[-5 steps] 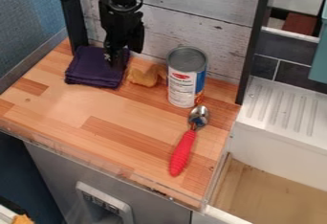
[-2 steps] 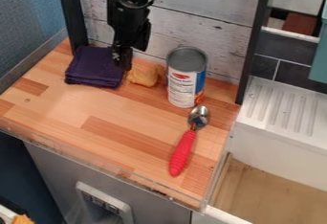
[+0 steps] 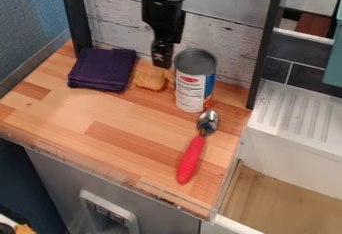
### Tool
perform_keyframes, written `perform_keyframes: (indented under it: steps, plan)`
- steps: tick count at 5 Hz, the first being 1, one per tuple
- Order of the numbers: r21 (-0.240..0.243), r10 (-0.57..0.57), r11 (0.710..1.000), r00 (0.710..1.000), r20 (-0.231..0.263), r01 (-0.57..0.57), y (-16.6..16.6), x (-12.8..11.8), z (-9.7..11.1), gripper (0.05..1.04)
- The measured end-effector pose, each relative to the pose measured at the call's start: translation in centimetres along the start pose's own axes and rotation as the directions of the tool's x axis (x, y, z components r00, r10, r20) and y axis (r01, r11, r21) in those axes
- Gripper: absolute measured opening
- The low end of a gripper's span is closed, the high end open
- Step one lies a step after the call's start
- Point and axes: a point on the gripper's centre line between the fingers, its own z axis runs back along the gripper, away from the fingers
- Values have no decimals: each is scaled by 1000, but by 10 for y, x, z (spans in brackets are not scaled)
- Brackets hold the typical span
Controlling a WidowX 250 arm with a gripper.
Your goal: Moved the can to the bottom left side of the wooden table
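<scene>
Black pincer, whether spread or pressed together I cannot tell, is hanging just left, in view, of the upright blue-and-white cylindrical metal can, which is standing on the brown wooden bench.

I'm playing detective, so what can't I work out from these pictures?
Camera view: the back of the can, turned away.
Camera view: small print on the can, too tiny.
Camera view: what the tan thing is; the gripper covers part.
Camera view: the orange thing, cut off by the bottom edge.
</scene>
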Motion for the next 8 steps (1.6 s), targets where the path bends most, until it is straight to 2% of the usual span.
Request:
perform_keyframes:
  steps: [1,2,4,5,8]
  plan:
    - [-18,57,998,998,-21,-57,-1,-23,8,1001]
    - [-27,109,994,993,-47,-111,-4,-33,14,1001]
    - [-39,181,981,974,-137,-188,-16,-59,25,1001]
    - [21,210,978,968,-135,-209,-13,-66,11,1001]
    - [93,251,966,959,-129,-240,-10,-75,-18,1001]
